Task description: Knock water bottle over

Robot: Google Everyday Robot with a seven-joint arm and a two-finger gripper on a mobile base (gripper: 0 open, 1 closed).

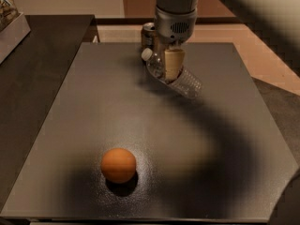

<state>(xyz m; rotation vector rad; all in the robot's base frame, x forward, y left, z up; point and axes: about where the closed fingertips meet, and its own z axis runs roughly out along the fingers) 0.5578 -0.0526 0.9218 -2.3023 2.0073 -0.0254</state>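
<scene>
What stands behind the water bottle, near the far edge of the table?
A drink can stands behind the water bottle. The gripper, down at the bottle, covers the can's right part, so only its top and left side show.

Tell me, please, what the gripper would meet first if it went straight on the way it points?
Pointing down over the far end of the table, the gripper would probably meet the tilted water bottle directly beneath it first, though depth is unclear.

One water bottle (186, 83), one can (148, 32), one orange (118, 165), one gripper (168, 65) at bottle.
</scene>
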